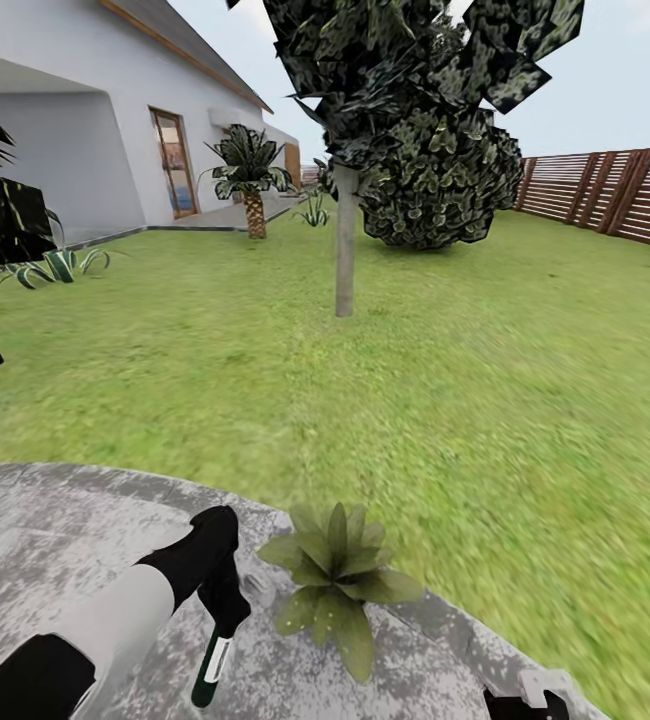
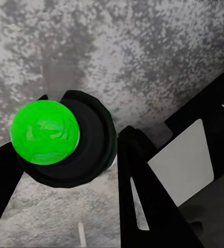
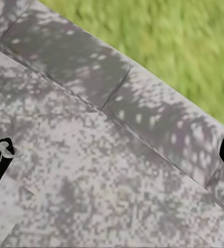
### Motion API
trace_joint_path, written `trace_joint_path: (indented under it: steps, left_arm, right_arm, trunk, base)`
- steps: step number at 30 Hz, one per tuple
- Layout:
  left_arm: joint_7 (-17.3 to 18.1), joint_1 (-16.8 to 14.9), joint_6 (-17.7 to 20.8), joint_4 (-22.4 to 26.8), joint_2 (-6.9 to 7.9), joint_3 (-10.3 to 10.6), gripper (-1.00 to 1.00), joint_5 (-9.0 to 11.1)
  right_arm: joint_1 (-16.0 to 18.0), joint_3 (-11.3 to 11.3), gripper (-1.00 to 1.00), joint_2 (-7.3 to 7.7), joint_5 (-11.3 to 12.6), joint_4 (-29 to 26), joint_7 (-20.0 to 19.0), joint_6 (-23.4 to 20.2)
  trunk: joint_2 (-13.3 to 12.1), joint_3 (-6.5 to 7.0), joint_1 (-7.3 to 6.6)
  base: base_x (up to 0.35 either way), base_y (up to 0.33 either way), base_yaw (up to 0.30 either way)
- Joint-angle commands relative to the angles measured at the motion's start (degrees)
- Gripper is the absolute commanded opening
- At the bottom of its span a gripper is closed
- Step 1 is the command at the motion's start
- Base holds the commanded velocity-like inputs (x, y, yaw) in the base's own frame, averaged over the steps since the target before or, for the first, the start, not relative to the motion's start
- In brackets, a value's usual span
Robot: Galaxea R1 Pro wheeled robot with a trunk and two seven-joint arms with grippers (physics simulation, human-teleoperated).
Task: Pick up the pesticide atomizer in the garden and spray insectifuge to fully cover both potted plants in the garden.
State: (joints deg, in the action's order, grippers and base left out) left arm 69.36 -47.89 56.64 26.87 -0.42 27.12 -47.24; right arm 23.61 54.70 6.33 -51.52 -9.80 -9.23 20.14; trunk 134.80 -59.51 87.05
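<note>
Left gripper (image 1: 227, 612) clamps pesticide atomizer (image 1: 211, 668) beside potted plant (image 1: 335, 578).

The left end effector (image 1: 227, 612) is covering the pesticide atomizer (image 1: 211, 670)'s trigger head. Right of the potted plant (image 1: 335, 580), the picture's edge is cutting off the right end effector (image 1: 525, 703), hiding its fingers' spacing.

patio (image 1: 55, 530): rough mottled grey concrete | fence (image 1: 615, 195): brown wood slats | atomizer (image 1: 212, 668): smooth dark green, white label | left gripper (image 1: 227, 607): matt black
</note>
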Motion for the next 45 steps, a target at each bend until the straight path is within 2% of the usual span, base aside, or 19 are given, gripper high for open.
trace_joint_path:
  steps: [1,11,23,28,45]
  left_arm:
    - [0.60,-0.01,0.40,0.07,-0.04,0.04,-1.00,-0.57]
    - [0.54,-0.05,0.48,0.10,-0.69,0.28,-1.00,-0.78]
    - [0.60,-1.07,0.42,0.43,-0.79,0.41,-1.00,-0.92]
    - [0.61,-0.16,0.07,-0.54,0.43,0.39,-1.00,-1.01]
    - [0.39,-1.04,-0.01,0.39,-0.55,0.80,-1.00,-1.06]
  right_arm:
    - [0.03,0.49,1.00,0.00,-0.16,-0.05,-0.44,0.16]
    - [0.03,0.49,1.00,-0.09,-0.16,-0.05,-0.44,0.16]
    - [0.03,0.57,1.00,0.04,-0.07,-0.14,-0.44,0.26]
    - [0.03,0.65,1.00,-0.33,0.19,-0.19,-0.44,0.34]
    - [0.03,0.58,1.00,0.28,-0.09,-0.40,-0.49,0.43]
  trunk:
    - [0.02,-0.05,0.01]
    - [0.02,-0.05,0.01]
    - [0.02,-0.05,0.01]
    - [0.02,-0.05,0.01]
    - [0.02,-0.05,0.01]
  base:
    - [0.229,0.222,0.000]
    - [0.271,0.104,0.000]
    - [0.013,0.000,0.000]
    - [0.000,0.000,0.000]
    - [0.068,0.000,0.000]
